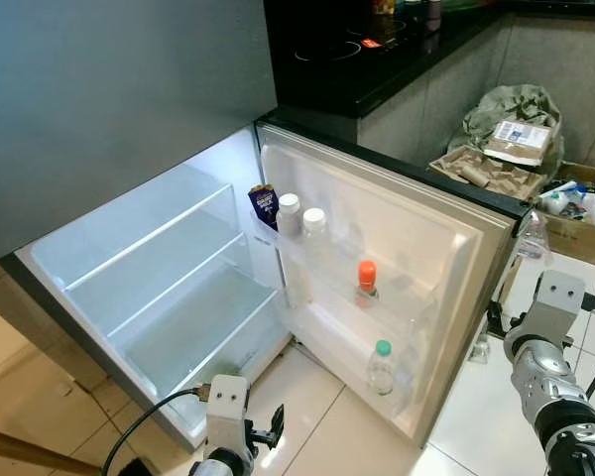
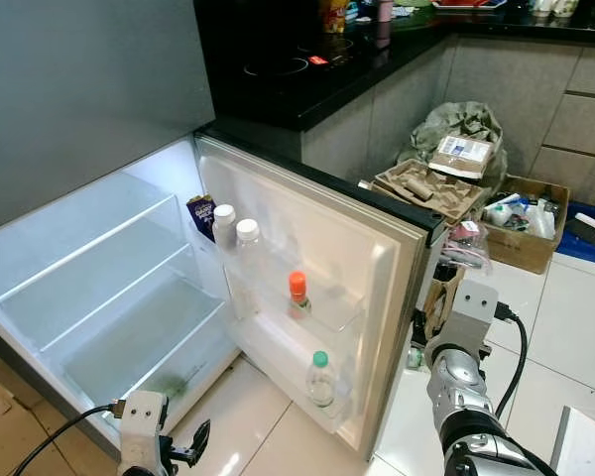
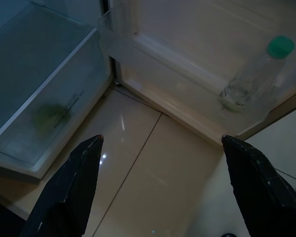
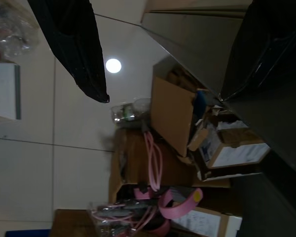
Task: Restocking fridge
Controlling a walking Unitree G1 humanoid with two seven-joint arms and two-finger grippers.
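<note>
Looking into the open fridge (image 1: pixel 159 288), I see bare shelves and few door bottles (image 1: pixel 381 365), so restocking seems barely begun. My left gripper (image 3: pixel 160 148) hangs with spread fingers, holding nothing; my right gripper (image 4: pixel 172 64) is spread too.

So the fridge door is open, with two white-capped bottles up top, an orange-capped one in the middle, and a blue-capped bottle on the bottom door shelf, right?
Nearly. The fridge door is open, with the two white-capped bottles up top and the orange-capped one in the middle, but the bottle on the bottom door shelf has a green cap, not blue. The left eye view shows it.
</note>
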